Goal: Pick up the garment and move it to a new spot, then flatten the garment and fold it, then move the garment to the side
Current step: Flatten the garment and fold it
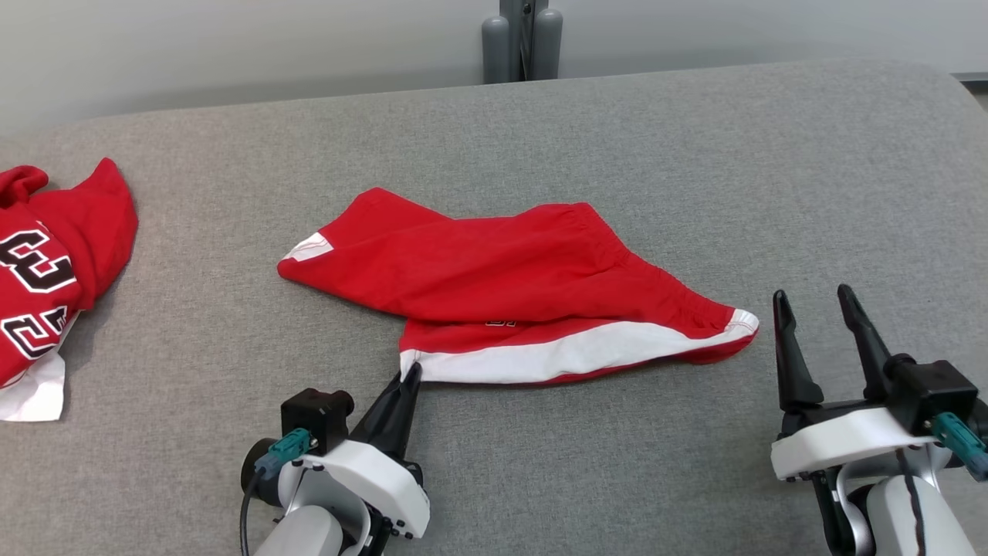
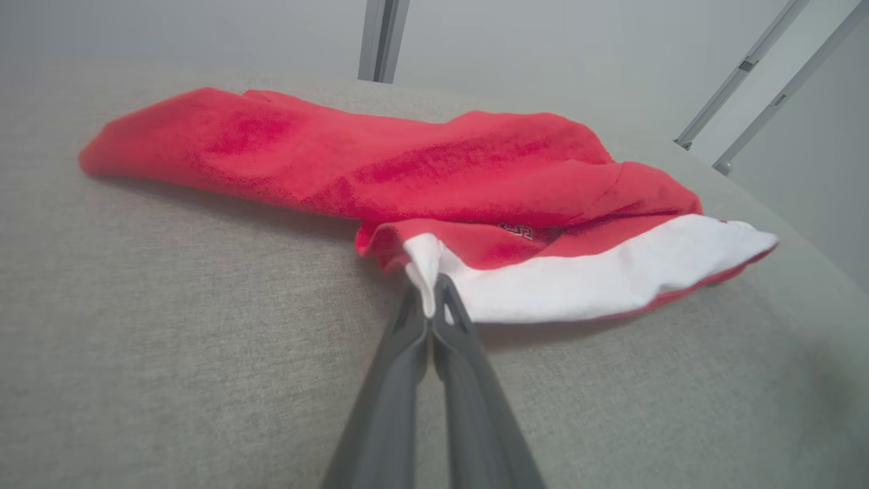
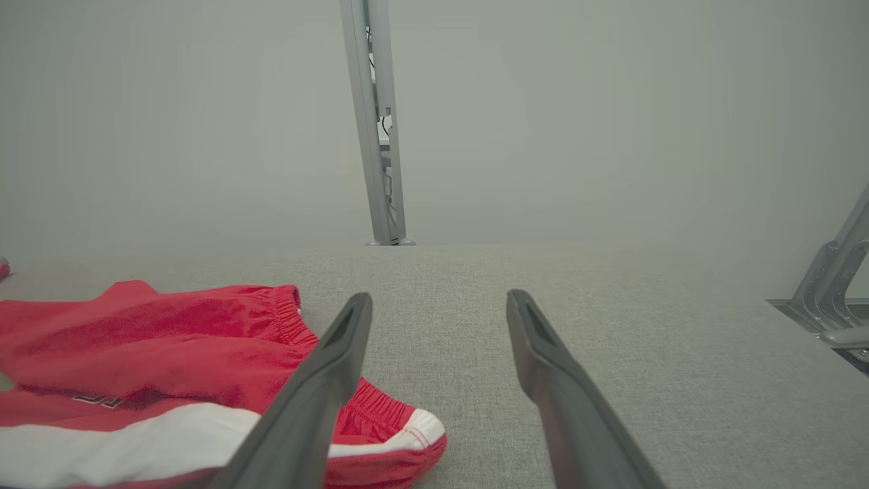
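Garment (image 1: 509, 286), red shorts with white trim, lies on tabletop (image 1: 695, 139), middle, nearer near edge. Our left hand (image 1: 411, 372) pinches its white-trimmed near corner. Our right hand (image 1: 812, 297) spread wide, empty, just beside garment's right end. Red jersey (image 1: 46, 262) at left edge.

Soft even light; faint shadows; wrist views seemingly blurred toward edges.
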Tool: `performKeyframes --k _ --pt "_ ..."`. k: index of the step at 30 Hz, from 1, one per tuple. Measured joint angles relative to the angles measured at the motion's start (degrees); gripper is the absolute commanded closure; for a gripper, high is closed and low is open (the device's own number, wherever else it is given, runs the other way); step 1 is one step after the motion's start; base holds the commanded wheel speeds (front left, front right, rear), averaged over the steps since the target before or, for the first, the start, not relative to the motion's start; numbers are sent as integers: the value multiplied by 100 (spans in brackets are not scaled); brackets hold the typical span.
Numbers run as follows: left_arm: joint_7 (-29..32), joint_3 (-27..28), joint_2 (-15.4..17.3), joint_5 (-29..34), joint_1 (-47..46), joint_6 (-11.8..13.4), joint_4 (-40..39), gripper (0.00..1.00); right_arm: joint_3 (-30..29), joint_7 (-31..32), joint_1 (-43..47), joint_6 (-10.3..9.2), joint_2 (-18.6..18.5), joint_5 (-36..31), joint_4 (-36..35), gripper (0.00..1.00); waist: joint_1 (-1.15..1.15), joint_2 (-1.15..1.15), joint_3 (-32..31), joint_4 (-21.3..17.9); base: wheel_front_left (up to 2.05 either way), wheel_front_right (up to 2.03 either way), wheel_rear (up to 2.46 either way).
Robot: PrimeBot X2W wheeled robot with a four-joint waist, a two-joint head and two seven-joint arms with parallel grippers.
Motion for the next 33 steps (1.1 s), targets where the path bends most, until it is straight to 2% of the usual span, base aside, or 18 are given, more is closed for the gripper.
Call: performKeyframes --k 8,14,25,33 --pt "-77 59 53 8 -25 148 -29 100 168 131 -568 0 -2 8 1473 0 0 0 89 102 0 0 0" --pt "-114 63 85 29 -47 223 -26 100 461 247 -915 0 -155 87 2143 0 0 0 130 209 0 0 0" --pt "-124 22 83 8 -46 248 5 100 1282 331 -905 0 -398 734 2370 0 0 0 85 182 0 0 0" --pt "-138 16 99 -8 -46 293 20 100 1653 383 -888 0 -536 1031 2318 0 0 0 65 109 0 0 0"
